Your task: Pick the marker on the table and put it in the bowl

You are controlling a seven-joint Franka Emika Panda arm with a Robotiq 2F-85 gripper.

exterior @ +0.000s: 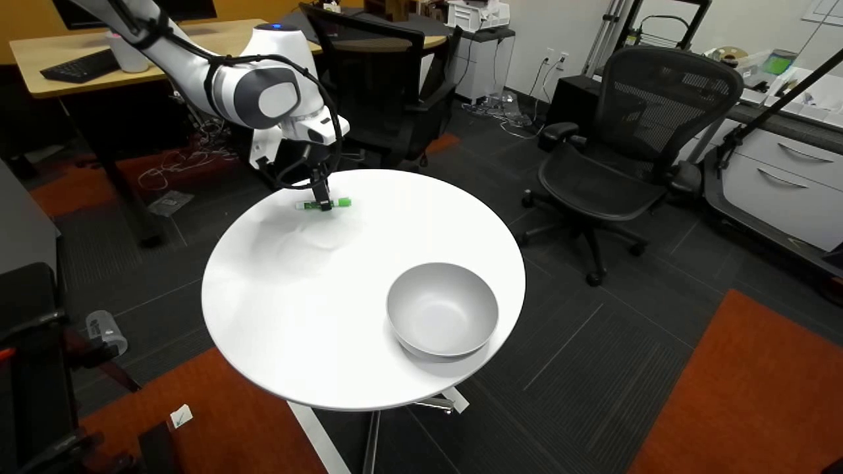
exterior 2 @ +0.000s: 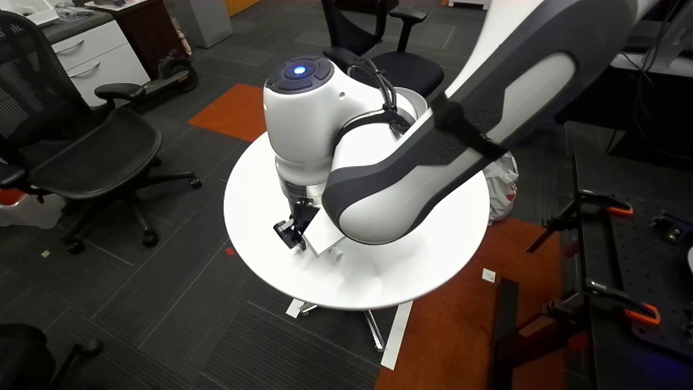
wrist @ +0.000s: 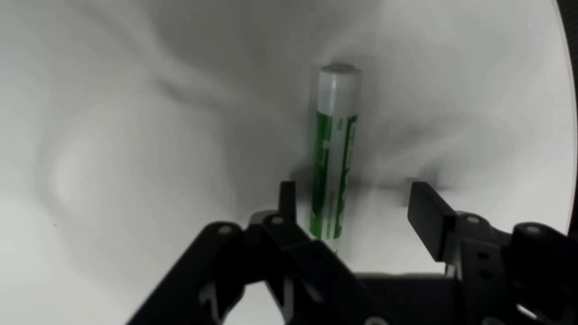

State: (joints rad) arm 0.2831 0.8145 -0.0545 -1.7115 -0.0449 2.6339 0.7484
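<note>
One marker (wrist: 333,158) lies on the tabletop (wrist: 510,81), mid-frame in the wrist view, straddled by my spread pincer (wrist: 354,198) but off-centre toward frame left. I'd nudge that way to even the gaps, close gently, then lift before crossing to the bowl (exterior: 442,309).

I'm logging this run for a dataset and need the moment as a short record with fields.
marker: green and white, lying on the table, not in the bowl
gripper: open, one jaw on each side of the marker
table: round, white
bowl: grey, upright on the table near its edge, apart from the marker
background: a black chair on the floor
</note>
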